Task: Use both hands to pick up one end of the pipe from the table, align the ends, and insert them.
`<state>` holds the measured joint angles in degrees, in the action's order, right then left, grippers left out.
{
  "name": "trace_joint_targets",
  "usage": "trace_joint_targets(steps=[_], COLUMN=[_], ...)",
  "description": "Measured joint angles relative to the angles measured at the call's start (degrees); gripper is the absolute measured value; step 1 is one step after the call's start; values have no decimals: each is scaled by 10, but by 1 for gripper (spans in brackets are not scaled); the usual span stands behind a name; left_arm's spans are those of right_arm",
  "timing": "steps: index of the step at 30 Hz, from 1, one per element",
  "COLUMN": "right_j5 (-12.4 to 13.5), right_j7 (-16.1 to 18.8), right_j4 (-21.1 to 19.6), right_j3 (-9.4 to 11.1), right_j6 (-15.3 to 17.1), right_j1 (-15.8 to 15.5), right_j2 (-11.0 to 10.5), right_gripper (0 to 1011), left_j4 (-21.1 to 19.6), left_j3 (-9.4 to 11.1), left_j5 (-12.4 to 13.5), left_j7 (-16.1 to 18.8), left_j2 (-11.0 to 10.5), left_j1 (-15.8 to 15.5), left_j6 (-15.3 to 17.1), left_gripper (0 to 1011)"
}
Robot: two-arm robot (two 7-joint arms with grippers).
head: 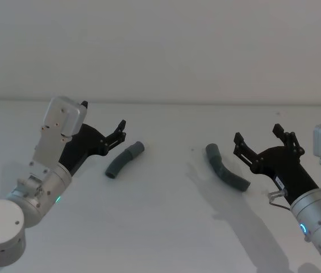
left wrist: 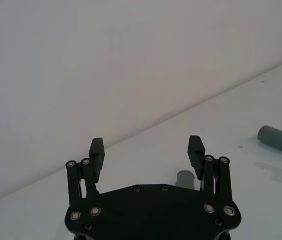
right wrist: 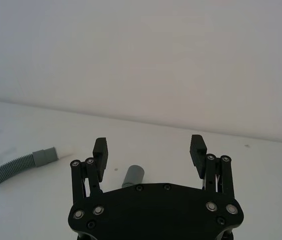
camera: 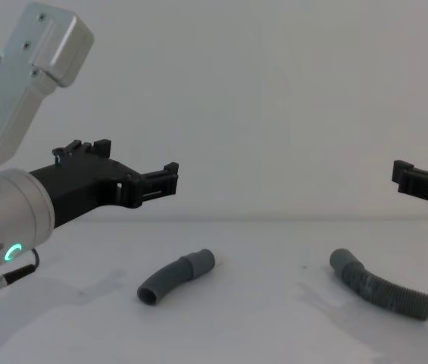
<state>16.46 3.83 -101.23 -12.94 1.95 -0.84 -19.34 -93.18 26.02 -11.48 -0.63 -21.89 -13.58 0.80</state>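
Observation:
Two pieces of the pipe lie apart on the white table (head: 160,233). The short curved piece (head: 124,160) (camera: 176,277) is left of centre; in the right wrist view it (right wrist: 23,165) ends in a grey collar. The longer corrugated piece (head: 226,169) (camera: 380,292) lies to the right, its smooth cuff (left wrist: 273,135) facing the middle. My left gripper (head: 103,114) (left wrist: 146,142) hovers open, up and left of the short piece. Over by the corrugated piece's right side, my right gripper (head: 258,133) (right wrist: 148,141) is open too. Neither holds anything.
A plain pale wall rises behind the table's far edge (head: 205,103). My right arm's shadow falls on the surface between the two pieces.

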Motion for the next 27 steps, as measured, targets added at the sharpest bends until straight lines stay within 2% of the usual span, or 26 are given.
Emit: trace_joint_targets(steps=[27], right_j5=[0], right_j7=[0], right_j4=[0], right_j3=[0], right_j6=[0], right_j1=[0], right_j2=[0], right_gripper=[993], left_j4=[0], left_j3=[0], left_j5=[0], left_j7=[0], left_j2=[0], left_j1=[0], left_j6=[0], left_gripper=[1003])
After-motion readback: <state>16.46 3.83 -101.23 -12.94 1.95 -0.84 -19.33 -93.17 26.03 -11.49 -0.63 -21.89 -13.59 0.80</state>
